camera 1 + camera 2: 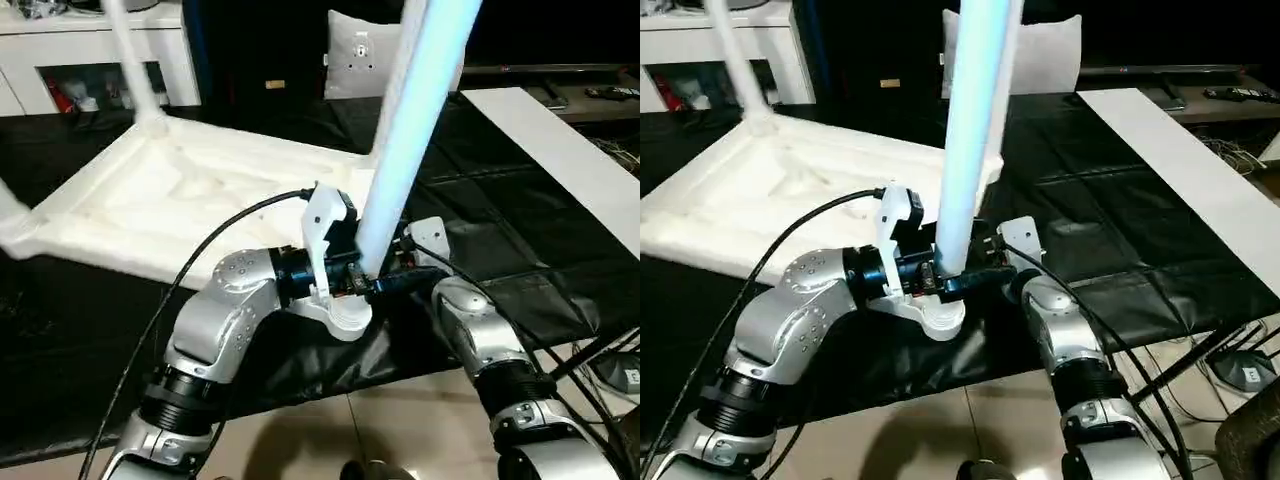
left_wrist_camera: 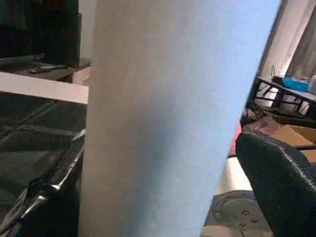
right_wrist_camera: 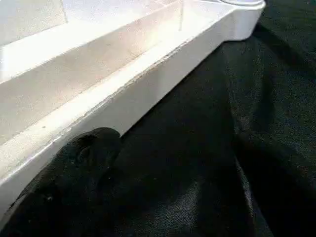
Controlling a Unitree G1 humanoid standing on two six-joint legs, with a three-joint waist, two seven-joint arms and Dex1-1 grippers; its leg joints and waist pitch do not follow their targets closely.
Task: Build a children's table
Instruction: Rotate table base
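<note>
On the black sheet (image 1: 520, 250), table top (image 1: 170, 200) lies upside down, ribbed underside up. One leg (image 1: 130, 60) stands in each far corner socket. Another leg (image 1: 410, 130) rises upright at the near corner, its base between the two wrists. Left gripper (image 1: 362, 280) sits at this leg's foot, jaws spread wide about the tube; left wrist view has the leg (image 2: 168, 118) close in front. Whether it presses the leg: cannot tell. Right gripper (image 3: 64, 182) wide apart, one finger just beside the top's side wall (image 3: 148, 94), holding nothing.
</note>
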